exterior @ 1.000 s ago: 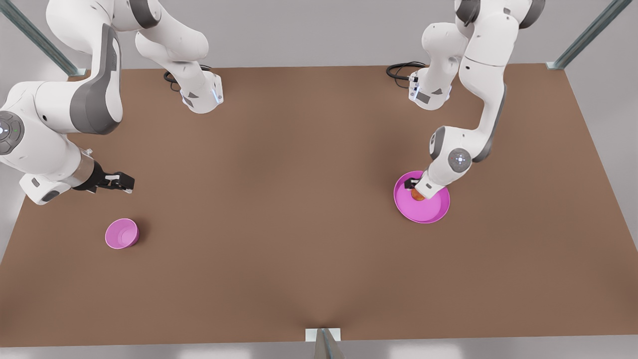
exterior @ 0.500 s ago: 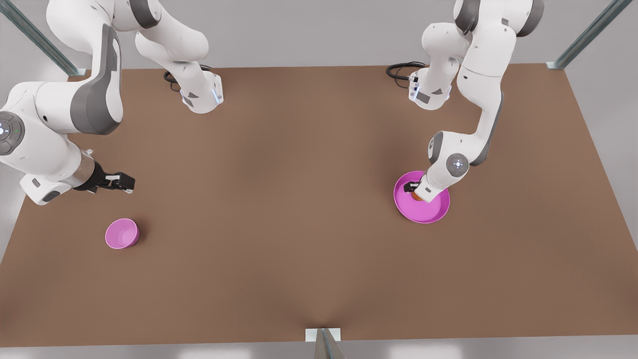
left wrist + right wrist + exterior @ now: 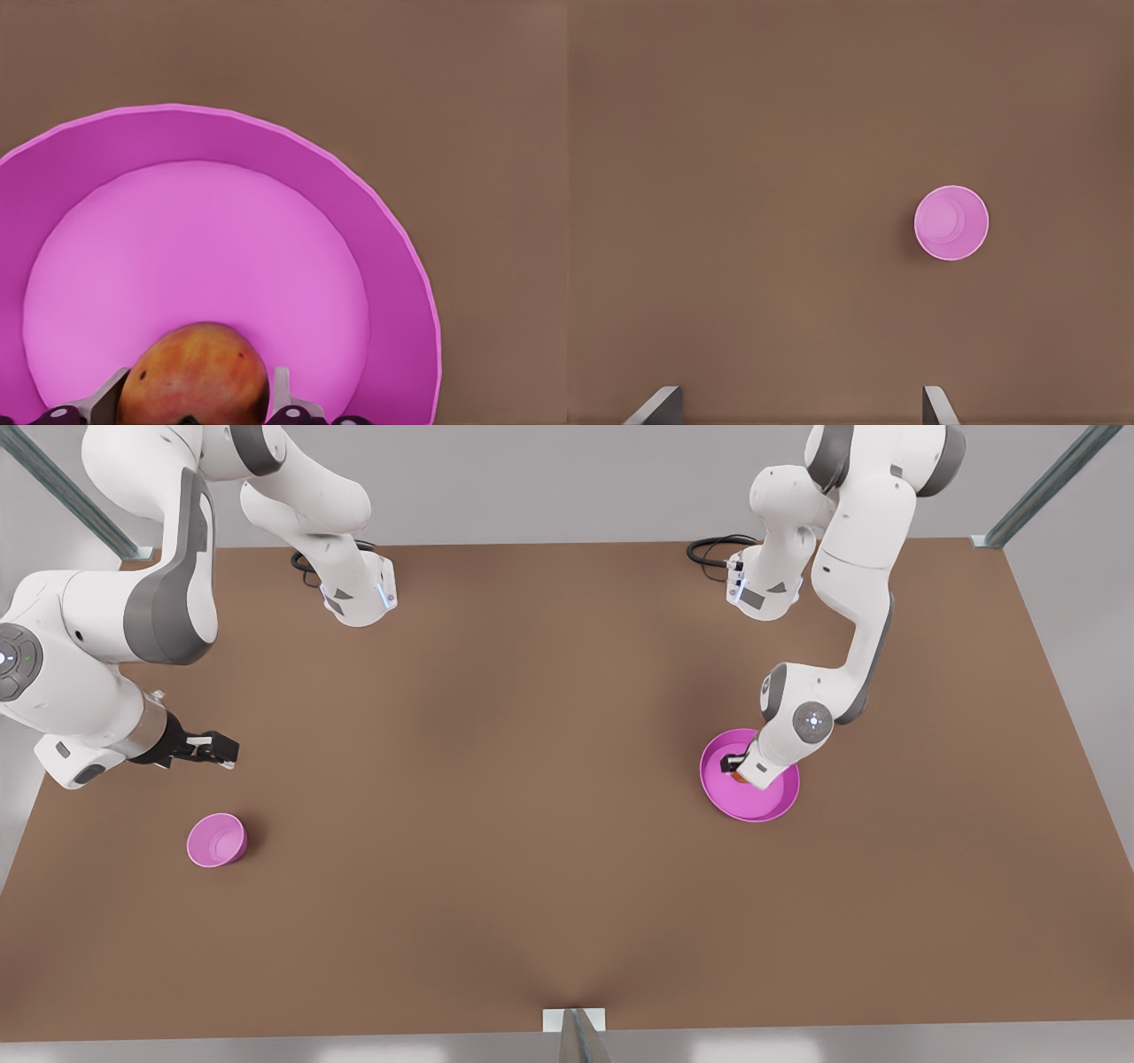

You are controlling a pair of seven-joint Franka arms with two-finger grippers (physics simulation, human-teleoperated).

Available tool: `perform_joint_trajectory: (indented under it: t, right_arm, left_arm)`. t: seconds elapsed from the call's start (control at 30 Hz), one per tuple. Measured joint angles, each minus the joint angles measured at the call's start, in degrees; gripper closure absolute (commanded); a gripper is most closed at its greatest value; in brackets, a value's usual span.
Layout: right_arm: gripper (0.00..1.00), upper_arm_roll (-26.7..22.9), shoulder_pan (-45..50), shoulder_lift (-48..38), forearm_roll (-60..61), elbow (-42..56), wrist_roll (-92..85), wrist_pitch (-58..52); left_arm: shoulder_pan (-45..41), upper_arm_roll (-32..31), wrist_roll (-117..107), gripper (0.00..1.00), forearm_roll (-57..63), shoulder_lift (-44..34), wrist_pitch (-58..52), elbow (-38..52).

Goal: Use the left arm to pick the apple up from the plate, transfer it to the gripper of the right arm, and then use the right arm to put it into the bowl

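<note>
The magenta plate (image 3: 767,804) lies on the table at the front view's right. On it rests the red-orange apple (image 3: 193,376), mostly hidden under the wrist in the front view (image 3: 736,778). My left gripper (image 3: 733,765) is down on the plate, its fingers (image 3: 280,391) pressed against both sides of the apple, shut on it. The apple still rests on the plate (image 3: 204,257). At the front view's left, my right gripper (image 3: 221,751) waits open above the table, behind the small pink bowl (image 3: 215,840). The bowl (image 3: 951,223) lies beyond its spread fingertips (image 3: 932,403).
Brown table (image 3: 496,779) with both arm bases (image 3: 359,598) and black cables at the far edge. A wide stretch of bare table separates plate and bowl. Metal frame posts stand at the corners, and a bracket (image 3: 574,1020) sits at the near edge.
The left arm's wrist has sunk a little lower over the apple, covering more of it. The right arm has barely shifted.
</note>
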Motion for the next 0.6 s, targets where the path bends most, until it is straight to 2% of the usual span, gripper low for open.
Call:
perform_joint_trajectory:
  t: [0.2, 0.3, 0.6]
  right_arm:
    - [0.0, -0.03, 0.0, 0.0, 0.0, 0.0, 0.0, -0.03]
    - [0.0, -0.01, 0.03, 0.0, 0.0, 0.0, 0.01, -0.04]
    - [0.0, 0.05, 0.0, 0.0, 0.01, 0.0, 0.01, -0.05]
  left_arm:
    - [-0.07, 0.03, -0.17, 0.2, 0.0, 0.64, 0.54, 0.04]
    - [-0.09, 0.01, -0.28, 0.27, 0.04, 0.71, 0.66, 0.04]
    - [-0.09, 0.01, -0.71, 0.3, 0.18, 1.31, 1.36, 0.04]
